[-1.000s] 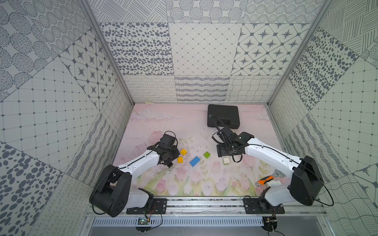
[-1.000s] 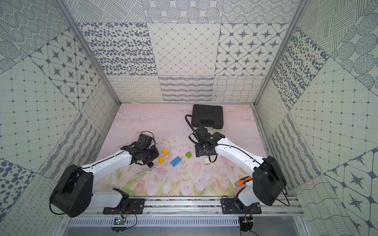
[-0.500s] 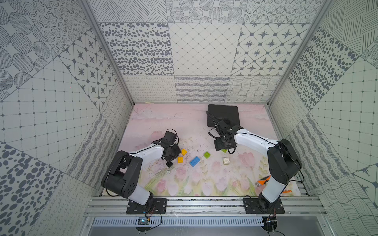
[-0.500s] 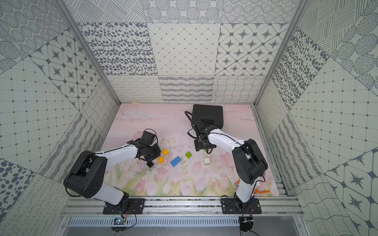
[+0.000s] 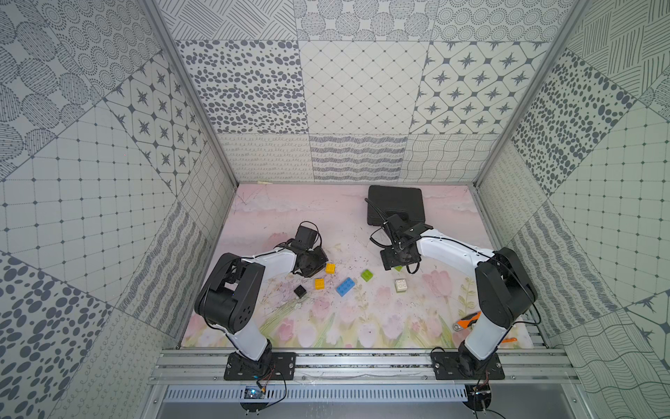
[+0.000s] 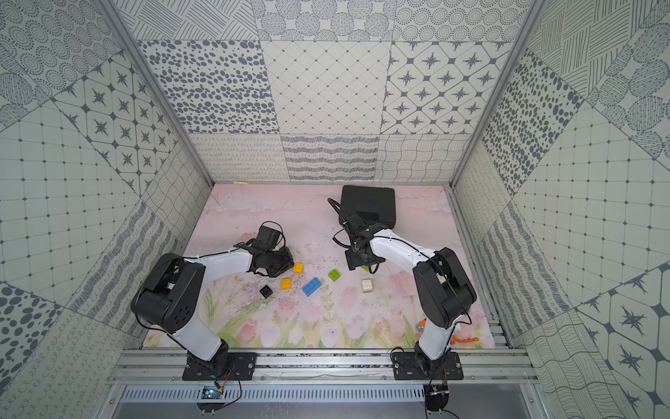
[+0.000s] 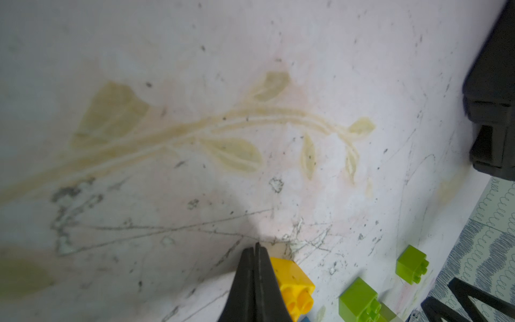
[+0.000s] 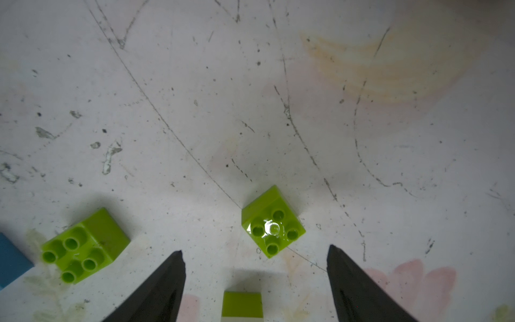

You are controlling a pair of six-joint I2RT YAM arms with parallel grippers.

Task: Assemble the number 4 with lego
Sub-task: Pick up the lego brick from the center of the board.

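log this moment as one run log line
left fingers: shut, empty, beside yellow brick | right fingers: open, near lime green brick, no grip | number 4: not yet built

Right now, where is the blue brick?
In both top views the blue brick lies loose near the centre of the mat, between a yellow brick on the left arm's side and a lime green brick on the right arm's.

Right gripper spread wide, a lime brick lying studs-up just past its tips. Second lime brick nearby, blue brick beside it.
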